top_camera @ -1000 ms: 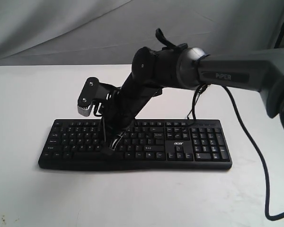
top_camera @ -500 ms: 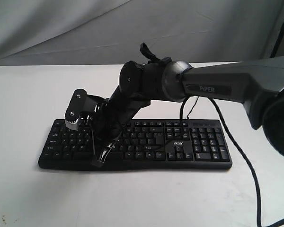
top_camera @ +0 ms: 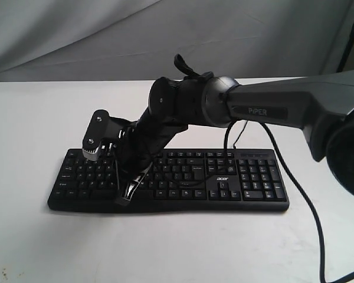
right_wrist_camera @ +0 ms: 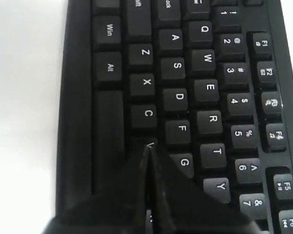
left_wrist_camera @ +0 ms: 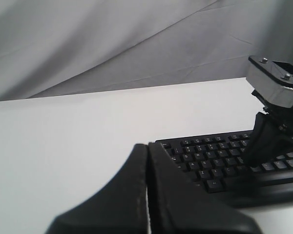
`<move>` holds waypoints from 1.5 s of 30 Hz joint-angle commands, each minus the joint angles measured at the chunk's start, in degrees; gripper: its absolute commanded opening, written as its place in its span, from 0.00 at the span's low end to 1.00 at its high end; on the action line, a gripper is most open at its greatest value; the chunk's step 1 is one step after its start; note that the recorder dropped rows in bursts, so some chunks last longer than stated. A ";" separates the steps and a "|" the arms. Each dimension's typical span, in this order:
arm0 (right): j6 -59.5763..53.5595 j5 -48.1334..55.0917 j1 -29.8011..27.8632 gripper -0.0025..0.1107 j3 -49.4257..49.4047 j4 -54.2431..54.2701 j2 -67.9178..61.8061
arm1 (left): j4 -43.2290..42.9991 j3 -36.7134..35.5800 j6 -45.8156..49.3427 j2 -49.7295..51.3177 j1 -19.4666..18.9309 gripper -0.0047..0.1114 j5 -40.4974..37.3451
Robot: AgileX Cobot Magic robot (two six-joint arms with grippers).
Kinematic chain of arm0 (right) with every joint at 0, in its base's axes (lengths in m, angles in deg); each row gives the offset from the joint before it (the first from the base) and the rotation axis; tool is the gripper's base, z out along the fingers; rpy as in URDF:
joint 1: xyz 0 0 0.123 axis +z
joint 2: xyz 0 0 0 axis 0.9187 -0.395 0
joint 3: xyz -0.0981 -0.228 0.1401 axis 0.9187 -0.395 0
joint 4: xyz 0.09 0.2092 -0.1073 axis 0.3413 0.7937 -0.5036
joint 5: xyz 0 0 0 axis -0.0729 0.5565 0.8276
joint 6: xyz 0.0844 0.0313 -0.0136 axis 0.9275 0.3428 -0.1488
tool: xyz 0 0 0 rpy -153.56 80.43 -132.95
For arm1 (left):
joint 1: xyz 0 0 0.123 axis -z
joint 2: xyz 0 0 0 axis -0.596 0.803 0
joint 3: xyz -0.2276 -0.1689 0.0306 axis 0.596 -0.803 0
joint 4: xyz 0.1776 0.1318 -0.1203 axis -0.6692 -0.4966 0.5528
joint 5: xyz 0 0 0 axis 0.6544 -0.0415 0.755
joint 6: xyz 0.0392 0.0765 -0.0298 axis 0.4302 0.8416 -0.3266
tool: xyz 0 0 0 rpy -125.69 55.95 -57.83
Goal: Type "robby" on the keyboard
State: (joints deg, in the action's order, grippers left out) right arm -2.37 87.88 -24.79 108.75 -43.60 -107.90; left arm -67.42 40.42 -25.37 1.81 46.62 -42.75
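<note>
The black keyboard (top_camera: 224,183) lies across the white table, its acer logo toward the right. My right gripper (top_camera: 127,196) reaches across it from the right and is shut, tips down over the bottom letter row near the front edge. In the right wrist view the shut tips (right_wrist_camera: 149,146) sit at the V key, with the keyboard (right_wrist_camera: 205,87) showing C, F and G around them. In the left wrist view my left gripper (left_wrist_camera: 147,145) is shut and empty, held well above the table.
A white table (top_camera: 47,118) carries everything, with a grey cloth backdrop (top_camera: 76,35) behind. A thin black cable (top_camera: 318,224) hangs from the right arm down to the table on the right. The keyboard's USB cable (top_camera: 239,132) leaves its back edge.
The right arm moved slightly left and down over the left half of the keyboard, then held nearly still.
</note>
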 commanded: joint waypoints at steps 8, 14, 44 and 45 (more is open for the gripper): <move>0.89 -1.05 -0.32 0.02 0.27 -1.11 0.05 | -0.27 -0.25 -0.16 -0.20 0.32 0.04 0.33; 2.43 -1.03 -0.68 0.02 0.27 -1.10 0.05 | -0.27 -0.25 -0.16 -0.20 0.32 0.04 0.33; 2.32 -1.08 -0.76 0.02 0.27 -1.21 -0.84 | -0.27 -0.25 -0.16 -0.20 0.32 0.04 0.33; 2.32 -1.08 -0.76 0.02 0.27 -1.21 -0.84 | -0.27 -0.25 -0.16 -0.20 0.32 0.04 0.33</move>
State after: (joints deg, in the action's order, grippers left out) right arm -0.02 87.14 -25.11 108.75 -44.74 -108.64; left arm -67.42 40.42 -25.37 1.81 46.62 -42.75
